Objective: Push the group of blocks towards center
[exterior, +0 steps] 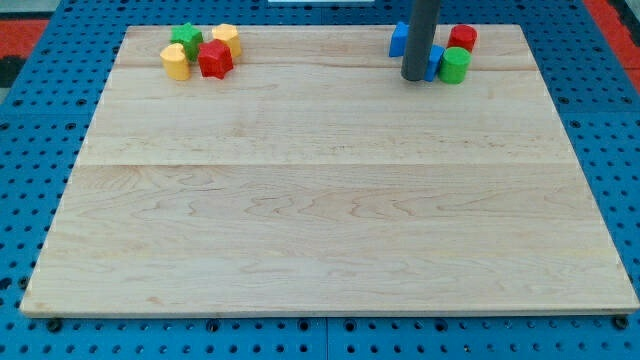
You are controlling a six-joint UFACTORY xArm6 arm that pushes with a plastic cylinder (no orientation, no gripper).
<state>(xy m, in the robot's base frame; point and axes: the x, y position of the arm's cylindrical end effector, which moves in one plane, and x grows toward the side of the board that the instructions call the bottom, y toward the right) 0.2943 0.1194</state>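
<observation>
Two groups of blocks sit near the view's top edge of the wooden board (320, 200). At the top left are a green star-shaped block (186, 39), a yellow block (226, 39), a second yellow block (175, 62) and a red star-shaped block (214, 59), all close together. At the top right are a blue block (399, 38), a second blue block (434, 62), a red cylinder (462, 38) and a green cylinder (454, 65). My tip (415, 77) stands among the right group, partly hiding the two blue blocks, with the green cylinder just to its right.
The board lies on a blue pegboard surface (40, 150) that surrounds it on all sides. A red area (25, 20) shows at the view's top left corner and another at the top right.
</observation>
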